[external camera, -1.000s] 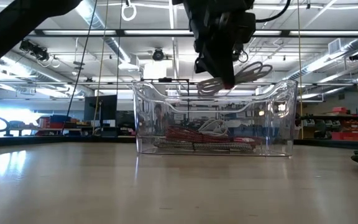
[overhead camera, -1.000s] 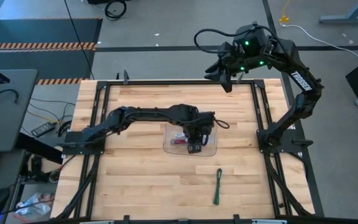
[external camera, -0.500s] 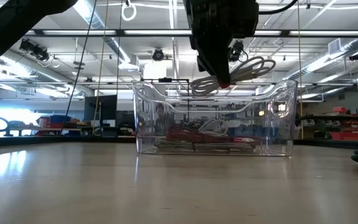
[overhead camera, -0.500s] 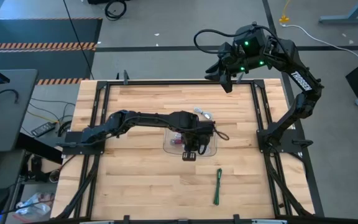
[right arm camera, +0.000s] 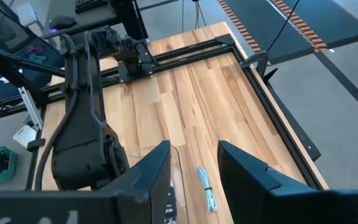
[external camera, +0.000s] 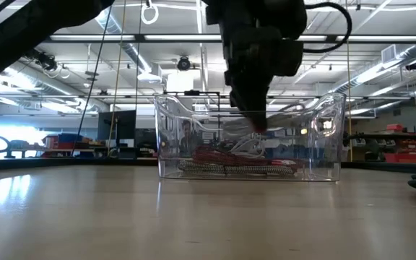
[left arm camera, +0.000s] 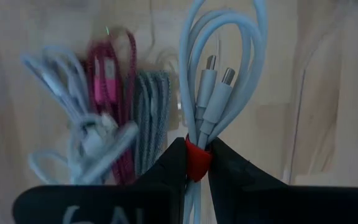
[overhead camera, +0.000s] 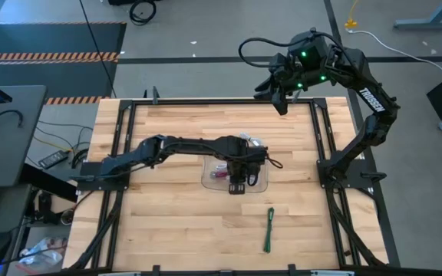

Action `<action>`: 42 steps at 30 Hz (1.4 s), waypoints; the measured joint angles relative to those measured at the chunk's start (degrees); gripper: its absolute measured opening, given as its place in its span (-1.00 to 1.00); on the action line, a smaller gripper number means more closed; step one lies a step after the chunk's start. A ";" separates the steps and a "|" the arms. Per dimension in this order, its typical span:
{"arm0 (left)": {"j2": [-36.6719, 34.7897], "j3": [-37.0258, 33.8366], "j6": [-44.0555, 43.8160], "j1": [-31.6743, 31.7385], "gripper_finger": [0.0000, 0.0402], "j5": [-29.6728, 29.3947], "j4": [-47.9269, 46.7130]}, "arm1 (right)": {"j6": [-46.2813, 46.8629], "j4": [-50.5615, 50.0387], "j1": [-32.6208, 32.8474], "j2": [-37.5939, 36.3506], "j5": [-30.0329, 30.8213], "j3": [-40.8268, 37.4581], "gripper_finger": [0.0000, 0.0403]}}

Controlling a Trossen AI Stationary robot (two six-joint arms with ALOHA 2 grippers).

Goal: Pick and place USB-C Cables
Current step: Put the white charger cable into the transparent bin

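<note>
**Left gripper holding a pale blue cable over the clear tray**

Left arm: it reaches from the table's left edge toward the centre, ending with the left gripper [overhead camera: 237,181] above the clear tray [overhead camera: 261,184]. In the left wrist view the left gripper [left arm camera: 197,163] has its two fingers [left arm camera: 166,171] pinched together on the red tie [left arm camera: 198,160] of a pale blue cable [left arm camera: 221,81], whose loops and two metal plugs extend forward past the fingertips. In the low view the left gripper [external camera: 255,108] hangs at the level of the tray's rim [external camera: 316,108], reaching just inside it.

Centre: the tray sits mid-table and holds other cables. Through the left wrist view a magenta braided cable [left arm camera: 114,106], a grey braided cable [left arm camera: 151,106] and a loose whitish-blue cable [left arm camera: 73,118] lie side by side beneath the held one. The low view shows a red bundle [external camera: 219,155] and a dark braided bundle [external camera: 230,170] on the tray floor. A small white cable [overhead camera: 249,139] lies on the wood just beyond the tray's far edge; it also shows in the right wrist view [right arm camera: 207,193].

Right of centre: a green cable [overhead camera: 268,229] lies stretched on the table [overhead camera: 167,222], apart from the tray, toward the near edge.

Right arm: the right gripper [overhead camera: 281,90] waits raised above the table's far edge, its fingers [right arm camera: 151,171] spread apart around nothing.
</note>
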 joint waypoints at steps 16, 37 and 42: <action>3.41 0.07 -0.13 0.04 -0.77 0.01 2.68 | -0.48 0.04 0.00 0.00 -0.02 0.00 -0.32; 5.65 0.07 -0.21 0.04 -0.72 0.03 4.16 | -1.07 -0.04 0.00 0.00 -0.13 0.00 -0.32; 5.65 0.07 -0.02 0.04 -0.59 0.01 4.32 | -1.42 -0.07 0.00 0.00 -0.13 0.00 -0.32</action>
